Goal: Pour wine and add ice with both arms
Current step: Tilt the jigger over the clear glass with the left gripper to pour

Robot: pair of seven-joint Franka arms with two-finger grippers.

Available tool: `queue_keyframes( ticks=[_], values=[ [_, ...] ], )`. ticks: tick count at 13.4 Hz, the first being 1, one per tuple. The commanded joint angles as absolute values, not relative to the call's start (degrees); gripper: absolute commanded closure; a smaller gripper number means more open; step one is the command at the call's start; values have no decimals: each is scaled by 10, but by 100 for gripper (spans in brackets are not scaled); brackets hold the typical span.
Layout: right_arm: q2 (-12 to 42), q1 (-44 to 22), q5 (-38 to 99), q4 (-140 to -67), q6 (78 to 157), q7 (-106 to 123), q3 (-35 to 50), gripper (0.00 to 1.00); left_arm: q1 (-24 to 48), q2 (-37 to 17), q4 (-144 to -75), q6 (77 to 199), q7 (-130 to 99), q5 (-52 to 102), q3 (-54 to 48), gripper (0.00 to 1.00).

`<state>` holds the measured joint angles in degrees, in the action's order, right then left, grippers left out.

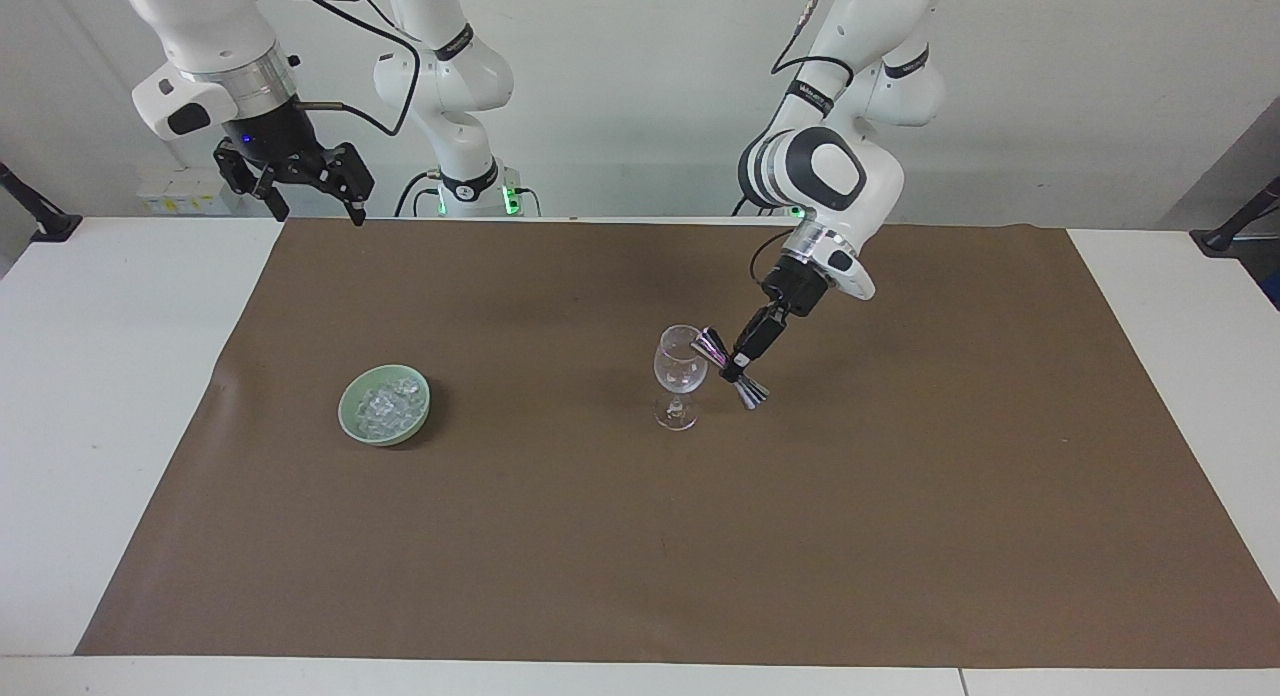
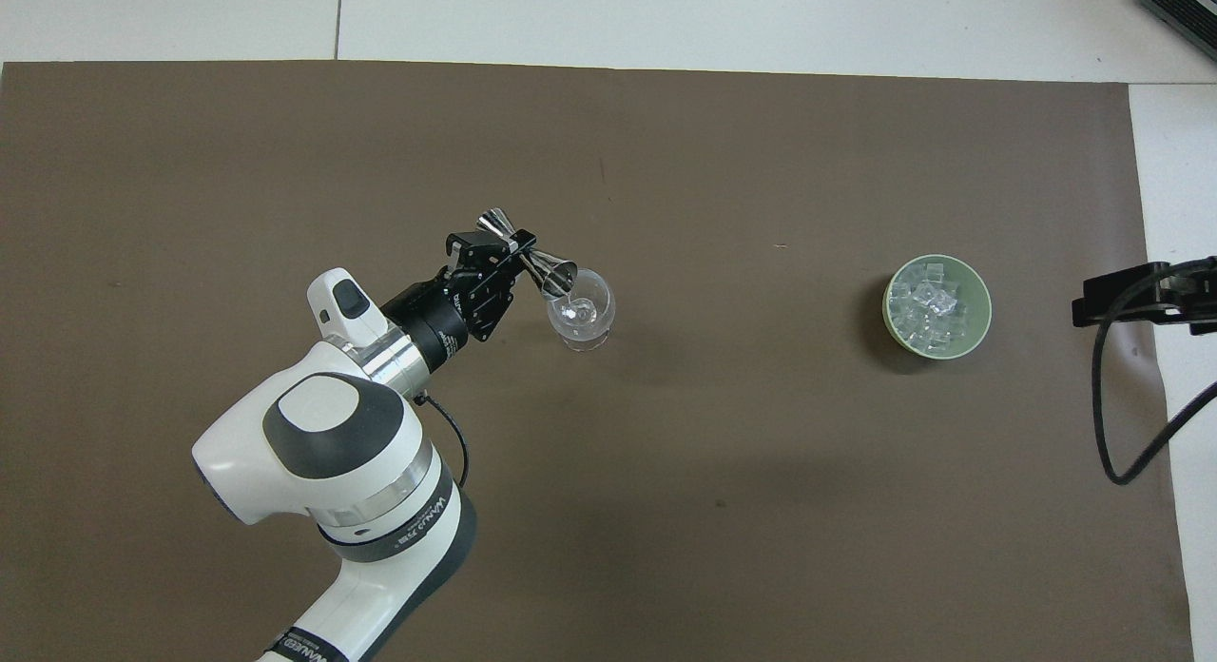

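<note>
A clear wine glass (image 1: 679,374) (image 2: 582,316) stands upright on the brown mat. My left gripper (image 1: 741,361) (image 2: 524,252) is shut on the waist of a steel double-cone jigger (image 1: 727,366) (image 2: 534,253), tilted with one mouth at the glass's rim. A pale green bowl (image 1: 349,426) (image 2: 891,321) holds several clear ice chunks (image 1: 387,404) (image 2: 931,305), toward the right arm's end of the table. My right gripper (image 1: 318,208) (image 2: 1136,297) is open and empty, held high over the mat's edge, about as far from the robots as the bowl; this arm waits.
The brown mat (image 1: 900,536) (image 2: 761,510) covers most of the white table (image 1: 90,396). A black cable (image 2: 1108,424) hangs from the right arm. Black clamp stands (image 1: 1235,221) sit at the table's corners nearest the robots.
</note>
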<state>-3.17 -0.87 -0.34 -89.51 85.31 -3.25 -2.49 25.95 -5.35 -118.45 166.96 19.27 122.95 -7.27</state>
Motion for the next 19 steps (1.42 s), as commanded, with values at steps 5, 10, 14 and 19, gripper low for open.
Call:
queue_keyframes(
  ticks=[5,10,14,19],
  values=[
    [-40,-8,11,-903,853,-40,-25,0,279,-44,-1175,1699,216,1225,-69,100],
    [-40,-8,11,-903,853,-40,-25,0,280,-45,-1172,1707,234,1224,-69,100],
    [-40,-8,11,-903,853,-40,-25,0,281,-47,-1165,1717,248,1216,-69,100],
    [-40,-8,11,-903,853,-40,-25,0,281,-48,-1155,1730,259,1205,-73,100]
  ],
)
